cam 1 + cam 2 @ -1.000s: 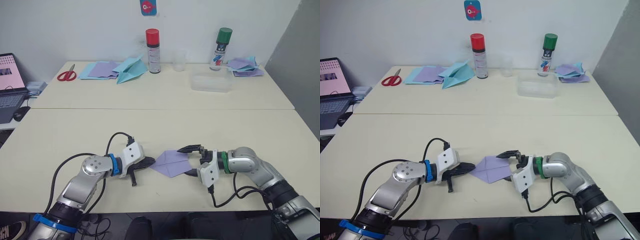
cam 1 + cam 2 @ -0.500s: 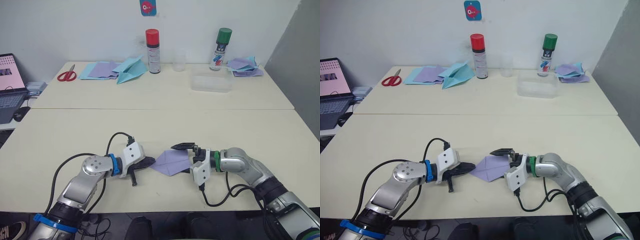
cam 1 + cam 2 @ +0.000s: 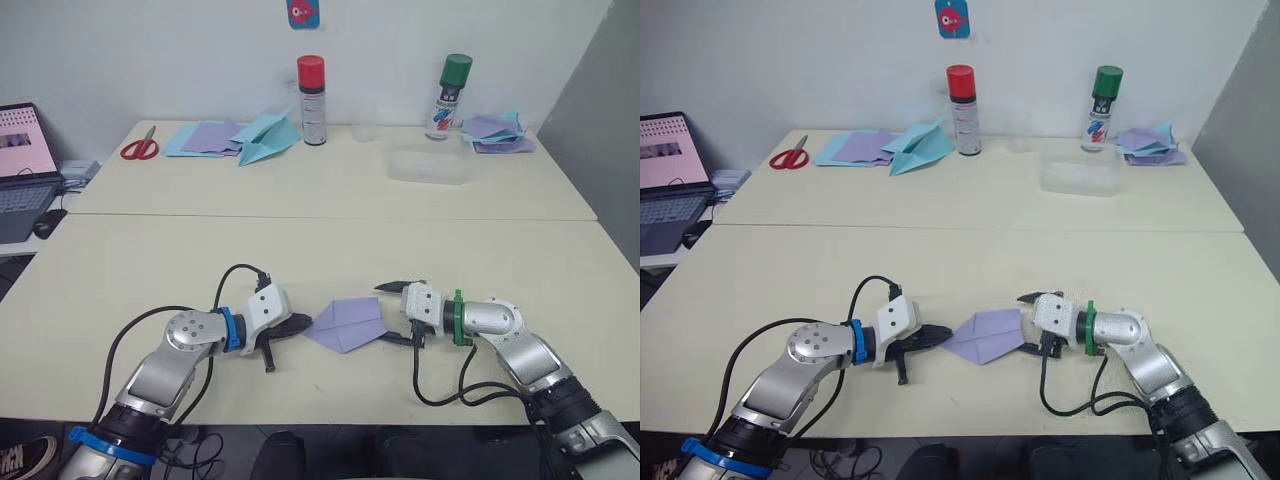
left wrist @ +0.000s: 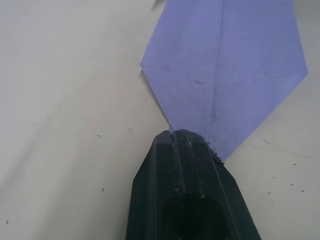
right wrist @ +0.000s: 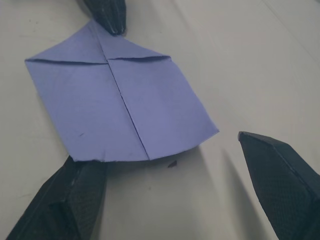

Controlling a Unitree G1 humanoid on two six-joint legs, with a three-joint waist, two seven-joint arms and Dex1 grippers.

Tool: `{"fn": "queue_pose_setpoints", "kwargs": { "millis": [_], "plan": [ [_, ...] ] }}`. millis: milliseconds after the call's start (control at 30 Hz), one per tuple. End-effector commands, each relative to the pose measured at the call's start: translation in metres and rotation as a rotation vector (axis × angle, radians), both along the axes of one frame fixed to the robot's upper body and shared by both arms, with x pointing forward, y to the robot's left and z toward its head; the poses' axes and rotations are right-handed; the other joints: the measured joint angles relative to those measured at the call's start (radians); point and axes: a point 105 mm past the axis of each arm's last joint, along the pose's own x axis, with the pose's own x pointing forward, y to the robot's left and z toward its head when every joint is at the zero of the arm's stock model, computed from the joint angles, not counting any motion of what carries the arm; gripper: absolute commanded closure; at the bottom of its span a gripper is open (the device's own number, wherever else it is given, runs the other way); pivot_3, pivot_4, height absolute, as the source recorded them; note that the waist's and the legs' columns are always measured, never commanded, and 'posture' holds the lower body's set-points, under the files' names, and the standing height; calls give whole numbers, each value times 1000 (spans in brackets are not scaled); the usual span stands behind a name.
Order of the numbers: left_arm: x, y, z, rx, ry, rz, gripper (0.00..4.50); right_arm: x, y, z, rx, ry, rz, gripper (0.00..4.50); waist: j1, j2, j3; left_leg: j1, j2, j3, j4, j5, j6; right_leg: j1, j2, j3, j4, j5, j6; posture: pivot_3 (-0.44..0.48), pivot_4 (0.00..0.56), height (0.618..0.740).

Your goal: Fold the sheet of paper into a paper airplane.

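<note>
Where the near cream table (image 3: pixel 120 270) runs closest to us, we see the lavender sheet of paper (image 3: pixel 347 322) lying flat between our two grippers, folded to a point at its left end with two triangular flaps meeting along a centre crease. Our left gripper (image 3: pixel 297 323) has its two black fingers closed together on that pointed tip, pinning it against the tabletop; the left wrist view shows the paper (image 4: pixel 225 75) fanning out from the shut fingertips. Our right gripper (image 3: pixel 1033 323) sits at the paper's wide right end with its fingers spread well apart, holding nothing: one finger (image 5: pixel 60 205) touches the paper's near corner, the other (image 5: pixel 285 185) stands clear beside the curled edge. On the far table (image 3: pixel 330 190) we see a red-capped spray can (image 3: pixel 311 87), a green-capped spray can (image 3: pixel 446 85), red-handled scissors (image 3: pixel 139 148), a light-blue paper airplane (image 3: pixel 265 137) and a clear plastic box (image 3: pixel 431 164).
</note>
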Motion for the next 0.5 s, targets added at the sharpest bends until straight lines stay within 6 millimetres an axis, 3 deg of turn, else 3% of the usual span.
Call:
{"fn": "queue_pose_setpoints", "kwargs": {
  "millis": [33,167,267,400,500],
  "plan": [
    [-6,9,-24,55,88,33,4500,-3,-18,14,23,169,-82,275,0,1,1,-1,0,0,0,0,0,-1,0,0,0,0,1,0,150,740],
    [-8,10,-25,55,91,32,4500,-8,-34,24,28,359,-162,275,-1,2,1,-9,0,0,1,0,0,-8,0,-1,0,3,4,0,150,740],
    [-10,10,-26,55,94,31,4500,-12,-36,38,109,637,-252,275,-4,4,2,-9,0,-1,1,0,0,-8,0,-2,0,3,4,0,150,740],
    [-11,8,-27,50,95,31,4500,-2,-15,46,239,940,-395,275,-7,4,1,-10,0,-2,0,0,0,-8,0,-2,0,3,4,0,150,740],
    [-11,7,-26,45,94,33,4500,-2,0,42,234,986,-424,275,-2,5,1,-12,0,-2,0,0,0,-10,0,-3,0,3,4,0,150,740]
  ]
}}
